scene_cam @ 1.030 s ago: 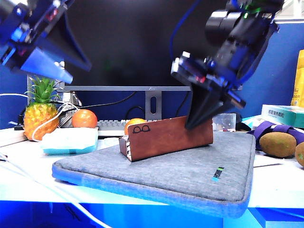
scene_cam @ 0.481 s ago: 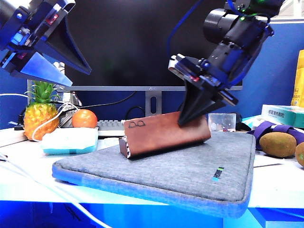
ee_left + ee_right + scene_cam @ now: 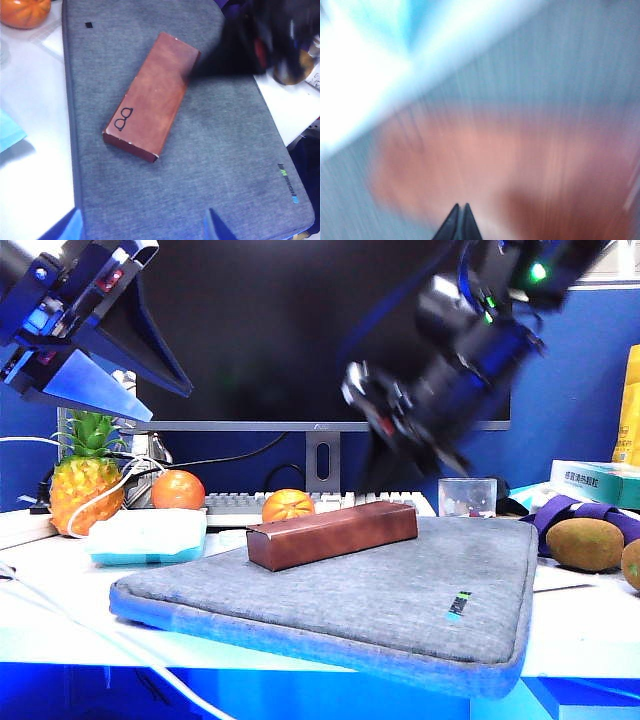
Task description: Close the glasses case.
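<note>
Two oranges (image 3: 179,490) — one pineapple (image 3: 86,478)

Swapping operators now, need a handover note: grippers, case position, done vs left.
Left gripper: jaws open, raised high over the left of the table, holding nothing.
Right gripper: jaws shut, empty, blurred with motion just above the glasses case's far end.
The glasses case lies flat on the grey laptop sleeve, flap down, glasses drawing facing up.
Done: case looks closed; a second ago the flap stood up with the right gripper pushing on it.
Left: confirm the flap sits fully seated, then clear the right arm.
</note>
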Tool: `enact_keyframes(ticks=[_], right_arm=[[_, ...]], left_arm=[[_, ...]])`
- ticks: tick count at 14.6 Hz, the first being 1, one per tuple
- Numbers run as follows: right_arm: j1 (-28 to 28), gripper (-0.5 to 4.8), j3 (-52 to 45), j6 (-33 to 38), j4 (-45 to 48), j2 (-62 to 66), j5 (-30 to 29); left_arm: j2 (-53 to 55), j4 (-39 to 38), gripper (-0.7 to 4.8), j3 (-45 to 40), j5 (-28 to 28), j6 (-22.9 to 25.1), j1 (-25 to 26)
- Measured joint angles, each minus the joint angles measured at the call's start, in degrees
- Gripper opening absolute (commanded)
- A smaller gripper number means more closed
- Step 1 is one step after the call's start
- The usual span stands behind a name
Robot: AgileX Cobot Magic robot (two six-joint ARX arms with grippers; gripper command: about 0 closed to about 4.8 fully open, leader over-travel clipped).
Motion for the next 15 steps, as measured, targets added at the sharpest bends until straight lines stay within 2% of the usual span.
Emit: enact_keyframes(ticks=[2,4,5,6,7,9,10,13,15], right_arm=[[0.0,-0.08,2.8,0.2,0.8,-0.5,-0.7],[0.0,-0.08,2.9,0.0,-0.7,-1.3,-2.6],[0.0,-0.08,2.8,-2.1,-1.6,-4.0,-2.6],[0.0,-0.08,2.8,-4.0,-1.6,-7.7,-1.1],[0.0,-0.08,2.8,-5.5,-1.4,-12.7,3.1],[0.0,-0.08,2.5,-7.4,1.5,-21.7,10.1],[-0.1,-0.08,-1.0,-7.7,6.5,-29.9,13.6],[0.0,-0.08,-8.1,-8.1,14.8,-43.9,20.2],[0.0,-0.08,-16.8,-10.2,15.8,-53.7,24.2]], left_arm=[[0.0,0.0,3.28,0.0,0.0,0.0,0.0],[0.0,0.0,2.21,0.0,0.0,0.3,0.0],[-0.5,0.0,2.03,0.0,0.0,0.6,0.0],[-2.2,0.0,2.03,0.0,-0.1,0.9,0.0],[-5.0,1.1,2.06,0.0,-0.9,2.1,0.0],[-11.2,2.3,2.06,0.0,-9.4,4.4,0.0],[-16.5,2.3,2.05,0.0,-16.8,5.9,0.0],[-28.0,3.6,2.05,-2.6,-21.9,10.1,0.0],[-40.3,8.4,2.05,-7.8,-24.5,12.7,0.0]])
